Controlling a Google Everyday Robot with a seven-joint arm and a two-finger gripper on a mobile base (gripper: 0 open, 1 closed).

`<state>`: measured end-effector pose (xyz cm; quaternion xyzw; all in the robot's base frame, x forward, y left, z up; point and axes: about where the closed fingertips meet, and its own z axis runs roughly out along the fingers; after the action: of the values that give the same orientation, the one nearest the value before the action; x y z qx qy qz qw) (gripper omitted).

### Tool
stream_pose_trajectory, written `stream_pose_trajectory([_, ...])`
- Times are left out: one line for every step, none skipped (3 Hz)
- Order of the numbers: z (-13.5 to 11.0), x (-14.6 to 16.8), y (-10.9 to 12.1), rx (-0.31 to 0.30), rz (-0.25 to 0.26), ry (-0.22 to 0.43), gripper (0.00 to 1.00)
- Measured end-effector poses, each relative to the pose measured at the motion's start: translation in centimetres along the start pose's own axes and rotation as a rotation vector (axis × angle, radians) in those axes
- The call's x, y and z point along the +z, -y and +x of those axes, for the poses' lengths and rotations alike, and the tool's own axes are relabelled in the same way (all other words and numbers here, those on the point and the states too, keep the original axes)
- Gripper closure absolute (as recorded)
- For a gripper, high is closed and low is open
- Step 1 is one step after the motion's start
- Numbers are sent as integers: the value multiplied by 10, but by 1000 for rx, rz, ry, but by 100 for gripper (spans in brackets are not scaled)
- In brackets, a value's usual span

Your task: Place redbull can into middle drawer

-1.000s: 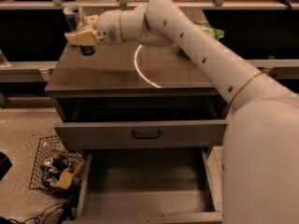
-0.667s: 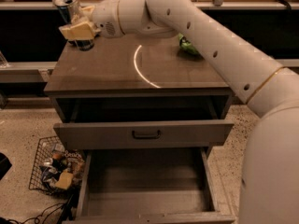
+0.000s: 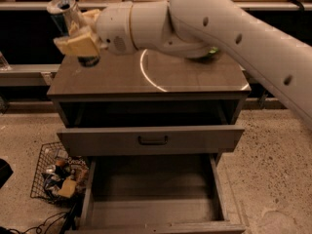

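Observation:
The redbull can is slim, blue and silver with a silver top. It is tilted and held above the back left corner of the cabinet top. My gripper is shut on the can, with a yellowish finger across its lower body. The middle drawer is pulled out wide below, showing its bare grey floor and side walls. It lies well below and in front of the gripper.
A grey drawer front with a dark bar handle sticks out slightly above the open drawer. A white ring mark and a green object are on the cabinet top. A wire basket of clutter stands on the floor at left.
The can has risen higher above the cabinet top and tilted in my gripper. The arm has swung higher across the view.

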<state>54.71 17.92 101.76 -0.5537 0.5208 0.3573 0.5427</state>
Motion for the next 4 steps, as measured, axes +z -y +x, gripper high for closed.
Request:
stream_pose_trajectory([24, -15, -59, 12, -31, 10, 100])
stream_pose_trajectory([66, -54, -95, 29, -32, -8, 100])
stream_pose_trajectory([120, -101, -118, 63, 4, -47, 100])
stream_pose_trajectory([166, -141, -136, 98, 54, -50, 100])
